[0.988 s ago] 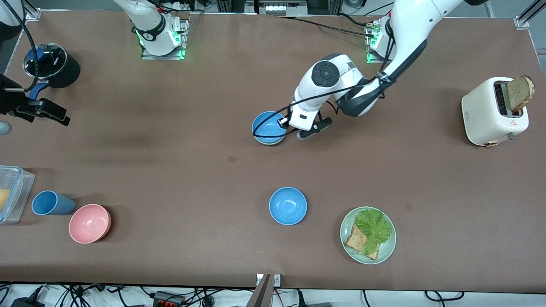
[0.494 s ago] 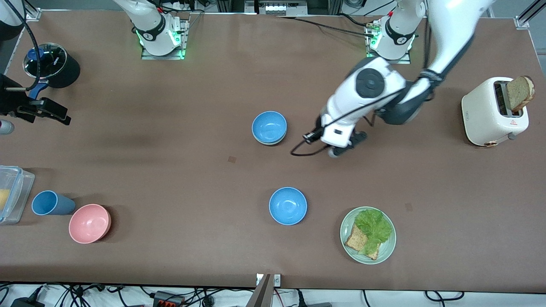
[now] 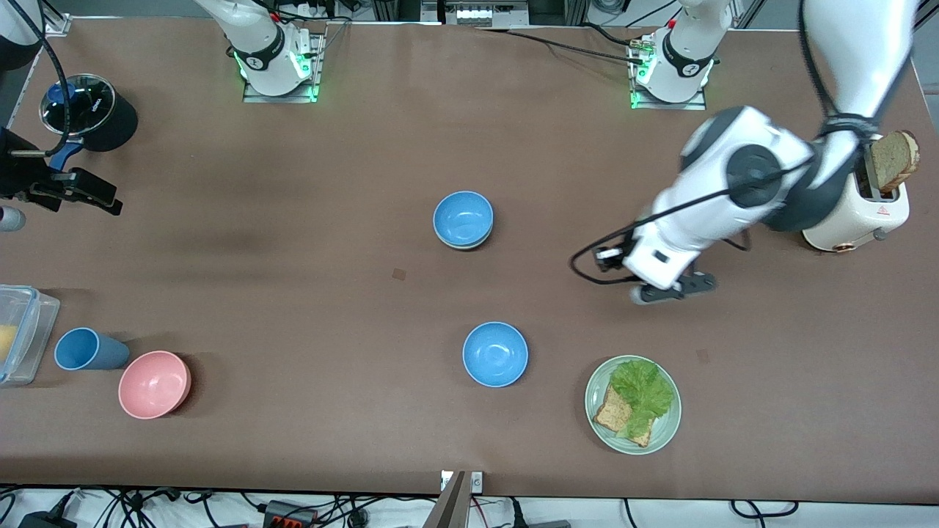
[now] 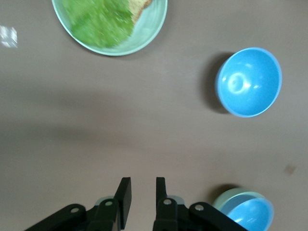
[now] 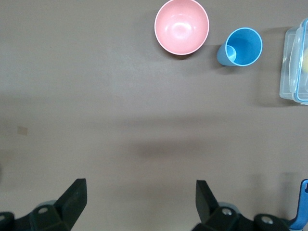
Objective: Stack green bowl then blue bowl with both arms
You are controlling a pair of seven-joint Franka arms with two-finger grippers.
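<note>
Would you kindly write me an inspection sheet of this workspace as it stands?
Surface: brown table, small dark marks.
Job's things: sky-blue bowl nested in pale mint-green bowl; second sky-blue bowl alone, nearer the camera.
Clutter: pink bowl, blue cup, plate with bread and lettuce, white toaster, clear container, black pot.
Grippers: left gripper over bare table, fingers narrowly apart, empty; right gripper open, empty, waiting.
Cables: black loop at left wrist.
Surroundings: wires past table edge.

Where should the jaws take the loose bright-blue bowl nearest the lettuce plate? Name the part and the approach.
Grip the rim of the round sky-blue bowl, coming straight down from above. It sits upright with its mouth open, so one finger can probably drop inside the thin wall and one outside. The left gripper hangs nearest, empty.
</note>
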